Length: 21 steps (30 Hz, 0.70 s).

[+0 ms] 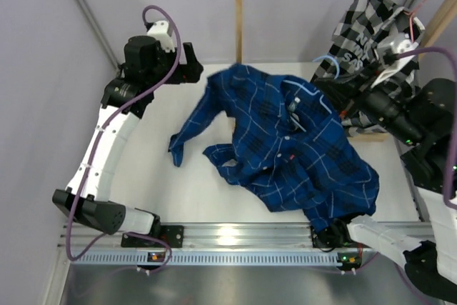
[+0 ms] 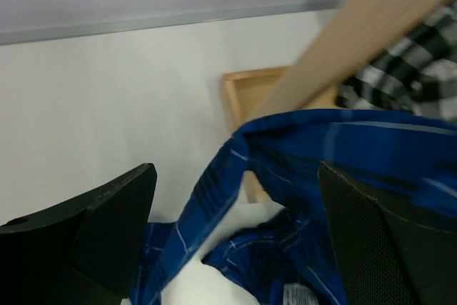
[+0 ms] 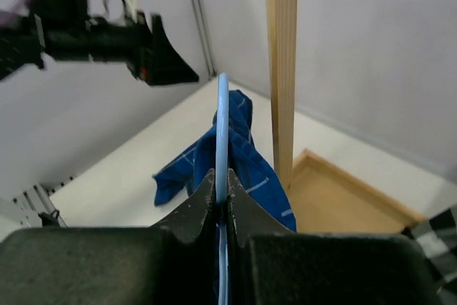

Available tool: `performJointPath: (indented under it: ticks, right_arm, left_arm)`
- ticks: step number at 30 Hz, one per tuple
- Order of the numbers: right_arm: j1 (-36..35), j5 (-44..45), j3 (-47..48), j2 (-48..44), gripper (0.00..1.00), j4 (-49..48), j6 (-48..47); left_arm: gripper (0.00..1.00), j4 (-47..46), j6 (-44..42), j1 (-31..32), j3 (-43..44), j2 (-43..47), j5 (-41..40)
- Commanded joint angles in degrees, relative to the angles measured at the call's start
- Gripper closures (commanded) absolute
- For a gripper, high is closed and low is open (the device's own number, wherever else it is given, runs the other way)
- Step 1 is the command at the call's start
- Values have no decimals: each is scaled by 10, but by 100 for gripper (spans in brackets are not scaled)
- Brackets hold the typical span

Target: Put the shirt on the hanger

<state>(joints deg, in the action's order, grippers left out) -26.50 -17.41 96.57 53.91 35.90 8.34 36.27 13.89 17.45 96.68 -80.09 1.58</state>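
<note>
Hanger [image 3: 223, 126] mostly hidden inside shirt [image 1: 285, 144]

Right wrist cam: right gripper [image 3: 222, 189] clamped on the hanger [image 3: 223, 116].
I see both fingers pressed together on the thin light-blue wire, which rises straight up from between them, edge-on to the lens. The shirt [image 3: 246, 158] sits bunched just behind the wire, with a fold trailing down toward the white table [image 3: 121, 169]. The wooden post [image 3: 281, 48] stands upright just right of the hanger, above a wooden base [image 3: 350, 198]. The left arm [image 3: 78, 30] shows at top left, above the table. A scrap of black-and-white checked cloth [image 3: 448, 230] shows at the right edge.
</note>
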Motion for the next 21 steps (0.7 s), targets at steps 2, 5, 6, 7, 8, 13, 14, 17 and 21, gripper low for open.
performJointPath:
  ticks: [2,5,6,7,8,13,14,17,21]
  right_arm:
    - [-1,19,-109,-45,100,-64,-3]
    - [-1,-54,-165,-64,100,-73,-24]
    - [-1,-121,-176,-76,100,-74,-38]
    - [-1,-154,-201,-84,100,-74,-63]
    - [-1,-204,-212,-93,100,-74,-74]
    - [-1,-203,-260,-160,100,-87,-78]
    - [-1,-216,-261,-165,100,-86,-78]
    - [-1,-238,-262,-173,100,-86,-96]
    - [-1,-232,-257,-168,100,-86,-96]
  left_arm:
    - [2,-63,-36,53,0,76,231]
    - [2,-129,-90,143,-29,86,367]
    - [2,-131,-147,171,-27,70,404]
    - [2,-131,-193,195,-34,64,443]
    - [2,-131,-224,238,-42,60,481]
    - [2,-132,-322,262,-78,47,537]
    - [2,-131,-326,261,-82,45,545]
    - [2,-117,-330,261,-79,26,617]
    - [2,-106,-310,261,-73,-10,702]
